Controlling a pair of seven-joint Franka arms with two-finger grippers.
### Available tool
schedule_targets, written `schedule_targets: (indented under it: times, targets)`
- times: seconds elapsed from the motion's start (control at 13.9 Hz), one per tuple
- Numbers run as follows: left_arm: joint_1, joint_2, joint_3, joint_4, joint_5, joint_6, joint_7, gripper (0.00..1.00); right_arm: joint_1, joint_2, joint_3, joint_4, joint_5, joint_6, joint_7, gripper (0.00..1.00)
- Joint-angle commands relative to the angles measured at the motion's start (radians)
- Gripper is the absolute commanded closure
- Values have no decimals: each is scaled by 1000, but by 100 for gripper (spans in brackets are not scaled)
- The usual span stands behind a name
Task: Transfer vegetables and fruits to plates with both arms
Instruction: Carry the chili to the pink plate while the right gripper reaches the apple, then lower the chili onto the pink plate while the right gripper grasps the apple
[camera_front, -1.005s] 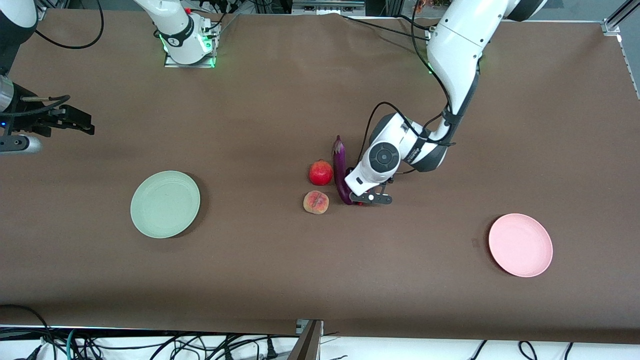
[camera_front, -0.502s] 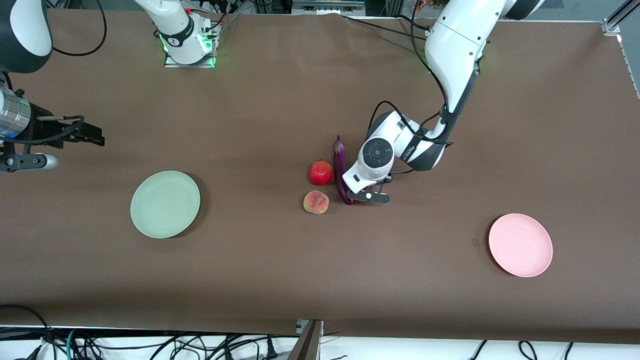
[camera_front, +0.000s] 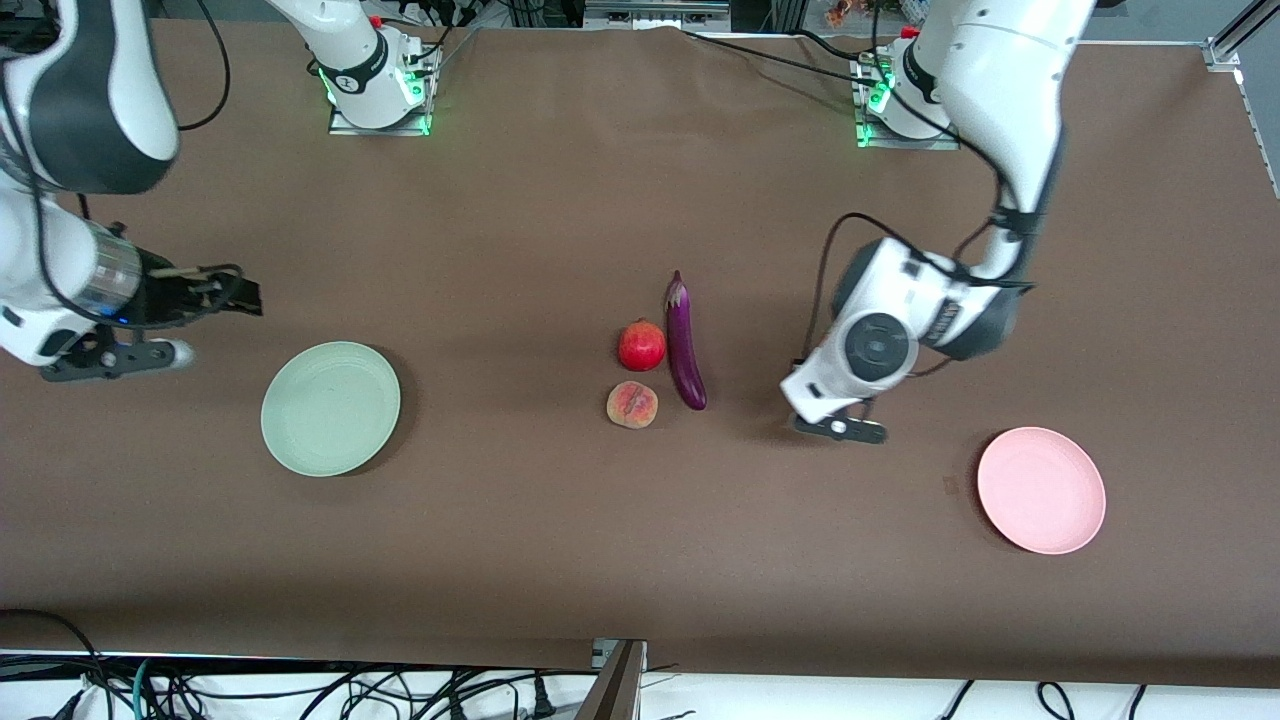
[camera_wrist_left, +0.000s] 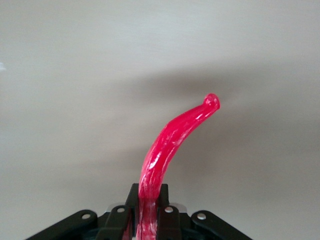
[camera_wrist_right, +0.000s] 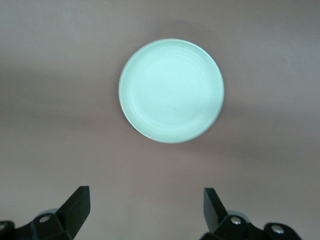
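Over bare brown tabletop (camera_front: 560, 560), between the produce cluster and the pale pink round plastic plate (camera_front: 1041, 490): left gripper (camera_front: 838, 428), up in the air, fingers (camera_wrist_left: 161, 210) clamped on the stem end of a thin, curved, glossy red chili pepper (camera_wrist_left: 170, 147), the free tip curling outward away from the claw. Judged light and fairly stiff, since the pepper juts out without drooping; skin glossy, so likely slick. Grip near one end leaves a long overhang, prone to swing or pivot in a fast move. A hold nearer the middle probably steadier.

On the table near its middle: long slim glossy purple eggplant (camera_front: 685, 343), with a round bright red pomegranate-like fruit (camera_front: 641, 345) just beside it and a flatter pinkish-orange peach (camera_front: 632, 404) nearer the front camera. Eggplant probably best taken across its mid-length; round fruits liable to roll, best pinched across the widest part.

Toward the right arm's end: right gripper (camera_wrist_right: 146, 206) over bare table beside the pale mint green round plate (camera_front: 330, 408), jaws spread wide, holding nothing.
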Motion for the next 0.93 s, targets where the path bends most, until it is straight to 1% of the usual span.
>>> schedule_targets:
  times: [0.0, 0.14, 0.22, 0.36, 0.43, 0.57, 0.65, 0.72, 0.86]
  targets:
    - [97, -8, 5, 55, 78, -59, 172, 100, 116, 60, -2, 14, 12, 63, 217, 0]
    - [187, 15, 5, 96, 124, -49, 321, 100, 214, 112, -2, 14, 39, 148, 386, 0]
    - [238, 52, 5, 136, 126, -44, 384, 100, 263, 143, -2, 14, 44, 208, 469, 0]
    - [298, 154, 7, 244, 147, 41, 517, 100, 364, 206, -2, 14, 42, 349, 670, 0]
    - [327, 193, 7, 269, 164, 116, 564, 100, 415, 238, -2, 14, 42, 412, 759, 0]
    - [353, 244, 10, 274, 207, 280, 607, 100, 487, 289, -2, 14, 41, 521, 887, 0]
    - [367, 259, 11, 274, 245, 334, 636, 100, 507, 312, -2, 16, 41, 561, 933, 0]
    - [384, 274, 11, 274, 264, 362, 659, 100, 526, 330, -2, 17, 42, 600, 957, 0]
    - [406, 305, 11, 276, 264, 400, 677, 100, 575, 370, -2, 16, 39, 658, 984, 0]
